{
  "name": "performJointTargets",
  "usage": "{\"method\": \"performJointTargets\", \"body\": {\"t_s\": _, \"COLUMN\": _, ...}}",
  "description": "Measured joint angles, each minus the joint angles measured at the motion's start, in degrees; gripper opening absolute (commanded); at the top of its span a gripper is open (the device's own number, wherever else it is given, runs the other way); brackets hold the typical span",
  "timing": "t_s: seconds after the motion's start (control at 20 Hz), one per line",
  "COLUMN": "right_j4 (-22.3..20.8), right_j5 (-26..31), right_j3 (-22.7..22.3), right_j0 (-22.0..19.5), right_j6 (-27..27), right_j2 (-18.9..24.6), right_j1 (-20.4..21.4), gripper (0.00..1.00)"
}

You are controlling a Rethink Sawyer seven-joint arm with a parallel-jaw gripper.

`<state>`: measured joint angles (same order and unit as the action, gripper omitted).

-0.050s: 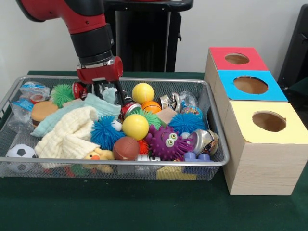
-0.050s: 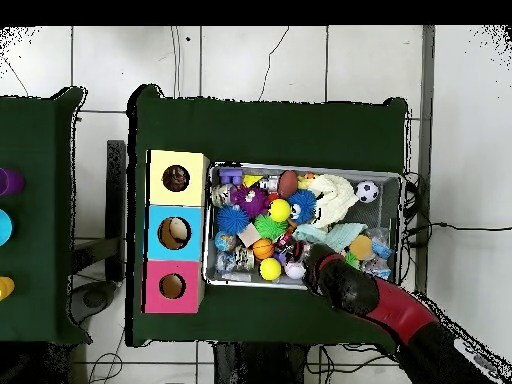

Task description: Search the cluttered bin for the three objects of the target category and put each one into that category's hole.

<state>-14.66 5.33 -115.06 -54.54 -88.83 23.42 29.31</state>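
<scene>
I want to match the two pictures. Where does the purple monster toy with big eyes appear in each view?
Front view: the purple monster toy lies low in the wire bin, right of centre, below the yellow ball.
Overhead view: it lies in the bin's upper left, near the yellow box.
Shared landmark: the yellow ball beside it.

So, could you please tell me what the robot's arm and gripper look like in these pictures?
The arm is a thick round tube, glossy red, with a ribbed black band at the wrist. Below the band sits a red block-shaped housing with a silver strip along its top edge. The gripper under it is dark. From overhead the arm again shows red and black sections. Cables on the floor and a whitish marking on the arm are visible.
</scene>
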Motion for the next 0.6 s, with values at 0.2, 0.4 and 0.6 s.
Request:
{"method": "performJointTargets", "body": {"t_s": 0.2, "right_j4": -0.1, "right_j5": -1.1, "right_j3": 0.0, "right_j0": -0.1, "right_j6": 0.0, "right_j2": 0.0, "right_j1": -0.3, "gripper": 1.00}}
{"method": "performJointTargets", "body": {"t_s": 0.4, "right_j4": -0.4, "right_j5": -1.7, "right_j3": 0.0, "right_j0": -0.1, "right_j6": 0.0, "right_j2": 0.0, "right_j1": -0.5, "gripper": 1.00}}
{"method": "performJointTargets", "body": {"t_s": 0.6, "right_j4": -0.5, "right_j5": -2.5, "right_j3": 0.0, "right_j0": -0.1, "right_j6": 0.0, "right_j2": 0.0, "right_j1": -0.7, "gripper": 1.00}}
